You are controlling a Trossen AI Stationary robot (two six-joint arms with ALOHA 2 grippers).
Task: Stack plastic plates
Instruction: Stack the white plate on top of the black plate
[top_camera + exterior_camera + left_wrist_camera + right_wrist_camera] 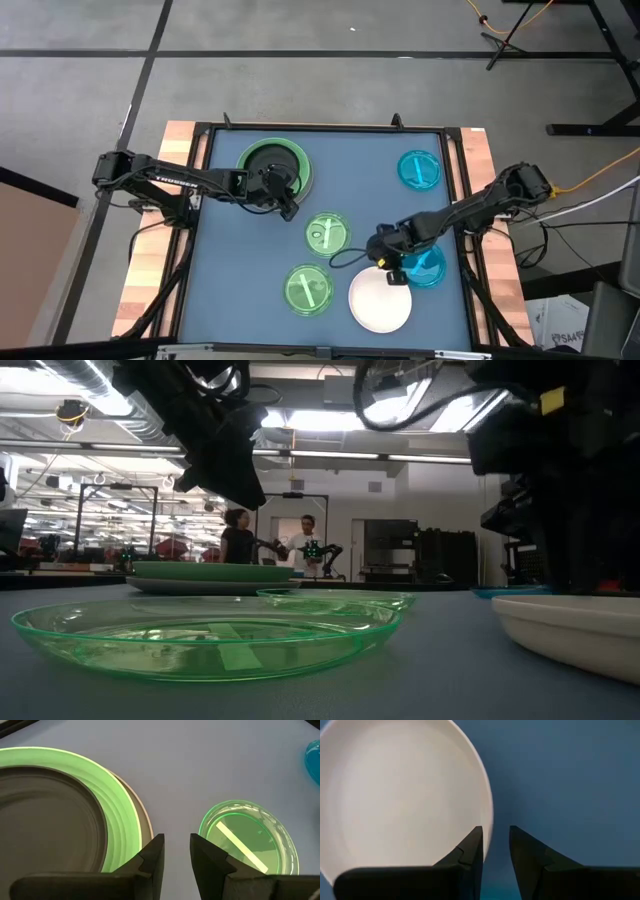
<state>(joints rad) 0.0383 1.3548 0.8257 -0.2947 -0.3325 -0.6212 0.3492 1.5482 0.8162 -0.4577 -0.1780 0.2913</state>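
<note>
Left gripper [285,195] hangs over the edge of the stack at the far-left part of the worktop [360,170]. Its jaws stand slightly parted with nothing between them. In the left wrist view the stack sits just to one side of the jaws: black plate [45,820] on top, light green plate [117,815] under it, and the rim of the grey plate [145,817] showing beneath. A small green plate [250,837] lies just to the other side of the jaws, apart from the stack.

Right gripper [390,262] hovers above the edge of the white plate [400,795]. Its jaws are likewise narrowly parted and empty, the white rim lying just beside one finger. A cyan plate [425,265] lies just beside this gripper on the side away from the white plate.

Judgement: the white plate is the next to go on the stack, being the largest left loose. To do it well, the right jaws should straddle the rim squarely, one finger inside and one outside, and close firmly before lifting, since a smooth shallow plate is liable to slip or tip.

Contents: the stack holds three plates. A second small green plate [308,290] and a second cyan plate [418,170] lie singly, well apart from either gripper. Each small green plate shows a pale strip inside it; what it is cannot be told.
</note>
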